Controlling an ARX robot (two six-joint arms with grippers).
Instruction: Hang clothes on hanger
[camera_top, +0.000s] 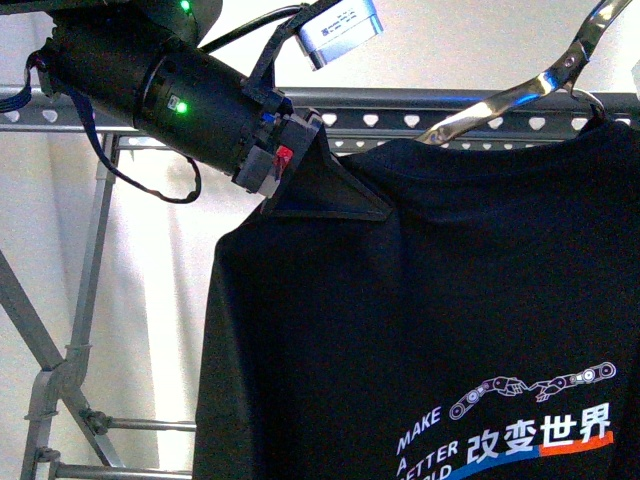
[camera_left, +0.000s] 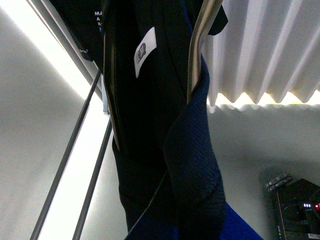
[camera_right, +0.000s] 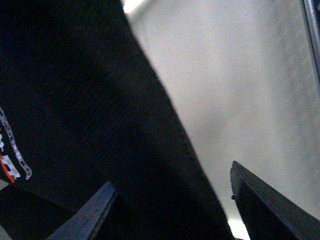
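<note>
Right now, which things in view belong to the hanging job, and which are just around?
Job: T-shirt; silver hanger inside it; rack rail; left gripper, pinching the T-shirt's shoulder.
Just around: pleated white blind; black device with lights.

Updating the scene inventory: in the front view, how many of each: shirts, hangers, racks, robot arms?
T-shirt: 1
Silver hanger: 1
Rack: 1
Robot arm: 1
Total: 4
</note>
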